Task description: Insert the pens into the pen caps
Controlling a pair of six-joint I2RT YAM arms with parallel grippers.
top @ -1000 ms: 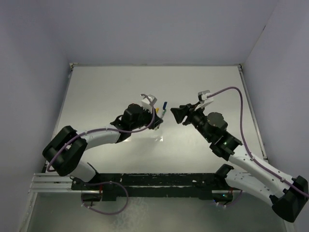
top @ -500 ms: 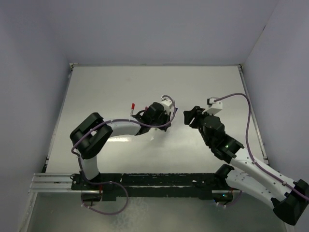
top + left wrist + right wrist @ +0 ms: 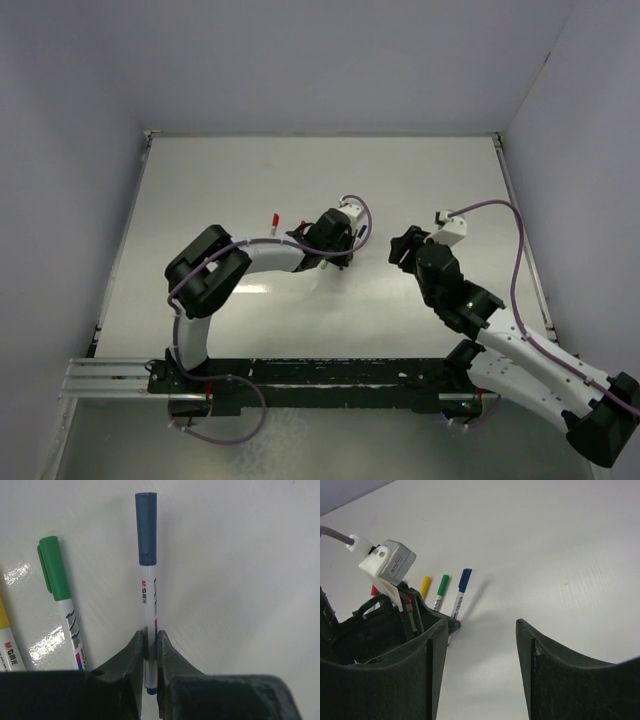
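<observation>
The left pincer (image 3: 149, 641) is shut tight on a white pen (image 3: 148, 605) near its back end. A blue cap (image 3: 146, 527) sits on the pen's far end, over the surface (image 3: 240, 580). The right pincer (image 3: 479, 630) is open and holds nothing.

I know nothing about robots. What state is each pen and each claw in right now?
blue pen: capped, gripped by its barrel.
green pen: capped, lying loose on the table.
yellow pen: capped, loose beside the green one.
red pen: apart from both grippers; too small to tell more.
left gripper: shut on the blue pen.
right gripper: open, empty.
</observation>
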